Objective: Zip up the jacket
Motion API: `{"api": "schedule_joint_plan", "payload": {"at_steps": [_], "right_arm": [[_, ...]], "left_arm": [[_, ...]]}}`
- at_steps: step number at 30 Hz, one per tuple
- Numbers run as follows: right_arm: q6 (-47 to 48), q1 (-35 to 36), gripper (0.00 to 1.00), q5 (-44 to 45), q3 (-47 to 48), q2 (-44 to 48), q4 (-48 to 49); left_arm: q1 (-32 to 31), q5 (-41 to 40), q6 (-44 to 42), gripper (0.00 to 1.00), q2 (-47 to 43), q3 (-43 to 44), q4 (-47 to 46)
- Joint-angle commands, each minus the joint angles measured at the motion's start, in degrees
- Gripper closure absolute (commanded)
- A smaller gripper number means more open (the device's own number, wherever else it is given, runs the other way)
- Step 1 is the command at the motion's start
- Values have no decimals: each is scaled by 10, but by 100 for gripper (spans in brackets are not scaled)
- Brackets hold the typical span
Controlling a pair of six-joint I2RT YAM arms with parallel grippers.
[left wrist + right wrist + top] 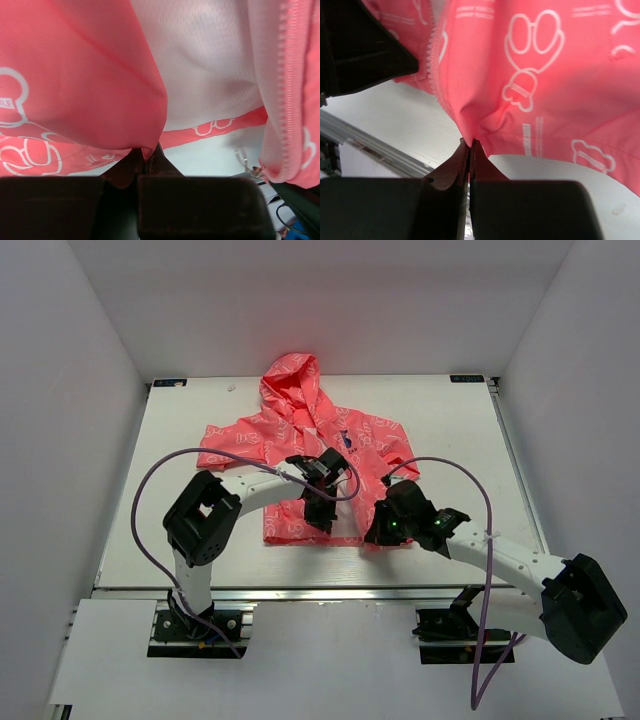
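Coral-pink hooded jacket (290,425), lying flat before me.
Hood points away, sleeves spread, white print all over; front open at the hem, white lining (210,65) bare beside the zipper teeth (286,75).

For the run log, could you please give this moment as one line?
jacket: unzipped, on table | left gripper: shut on jacket | right gripper: shut on jacket

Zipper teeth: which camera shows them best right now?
Left wrist: the zipper teeth run long and clear down one open jacket edge. Right wrist shows a shorter stretch; in top external they are too small to make out.
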State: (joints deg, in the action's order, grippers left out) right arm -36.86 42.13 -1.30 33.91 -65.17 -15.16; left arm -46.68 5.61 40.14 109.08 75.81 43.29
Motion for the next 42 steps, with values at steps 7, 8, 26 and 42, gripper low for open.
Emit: {"api": "schedule_joint_plan", "payload": {"at_steps": [7,8,26,42], "right_arm": [[51,-68,100,-190,-13,-12,171],[58,-75,100,-211,-16,-14,186],[-11,-115,100,-472,-46,-36,506],[-135,-116,100,-474,-40,-42,742]], "left_arm": [[12,69,-66,100,-124,-27,-61],[17,81,-69,100,-139,-52,-90],[100,295,-19,100,-388,-304,-503],[108,232,12,100,-521,-403,-654]]}}
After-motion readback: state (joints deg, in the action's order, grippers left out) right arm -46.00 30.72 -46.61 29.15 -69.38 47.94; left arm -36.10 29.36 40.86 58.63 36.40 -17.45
